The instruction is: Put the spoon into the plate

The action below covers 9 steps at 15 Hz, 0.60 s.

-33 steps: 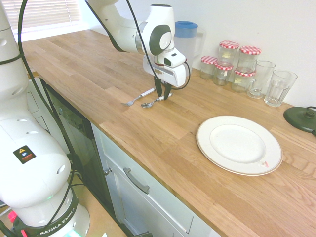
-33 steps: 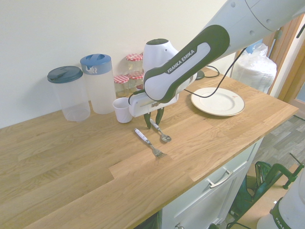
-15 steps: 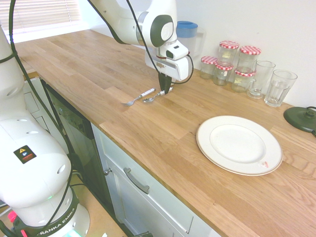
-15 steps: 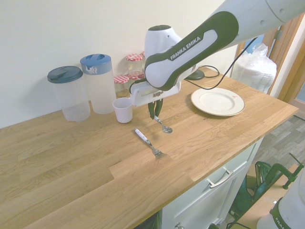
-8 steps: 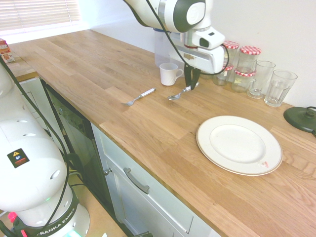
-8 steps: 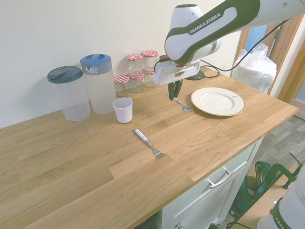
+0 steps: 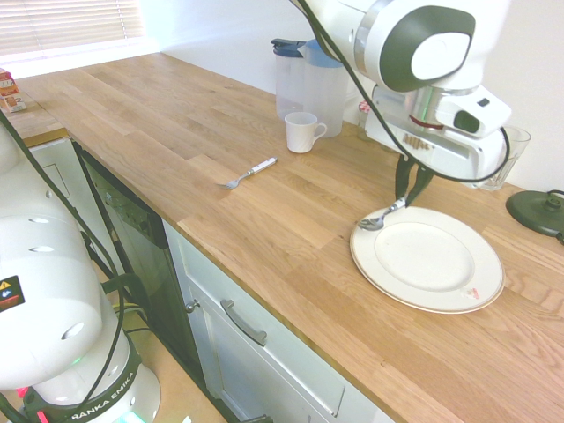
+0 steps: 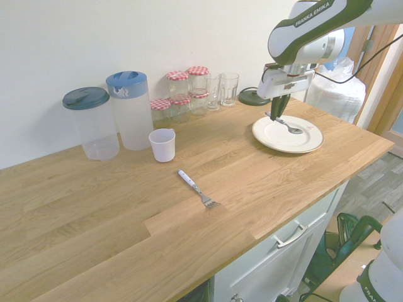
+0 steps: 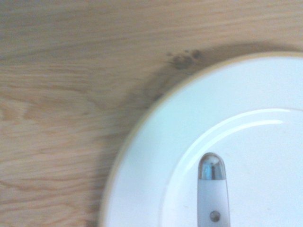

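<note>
Clock: twelve is where the rounded end of the spoon handle points, the dial centred on the plate
Plate: and here it comes, big, pale and round, its rim arc sweeping from nine round to twelve, edged in a tan band
Inner ring: a bright gleam riding the curve close to twelve
Spoon handle: over the plate between nine and ten, pale grip, shiny metal cap, one round rivet
Wood surface: streaky grain running outside the rim, nine through twelve
Dark mark: blurry, on the wood just beyond the rim at eleven
Shadow: soft, hugging that outer edge
</note>
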Each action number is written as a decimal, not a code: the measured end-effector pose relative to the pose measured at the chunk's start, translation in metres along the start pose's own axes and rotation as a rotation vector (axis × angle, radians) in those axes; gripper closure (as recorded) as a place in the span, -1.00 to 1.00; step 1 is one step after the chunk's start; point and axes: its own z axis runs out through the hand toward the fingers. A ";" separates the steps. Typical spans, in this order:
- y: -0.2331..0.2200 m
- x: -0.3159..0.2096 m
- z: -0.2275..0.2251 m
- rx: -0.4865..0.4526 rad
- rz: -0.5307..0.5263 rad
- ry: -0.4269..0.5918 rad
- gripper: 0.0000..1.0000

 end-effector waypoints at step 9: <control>0.000 0.054 0.060 0.011 0.033 0.010 1.00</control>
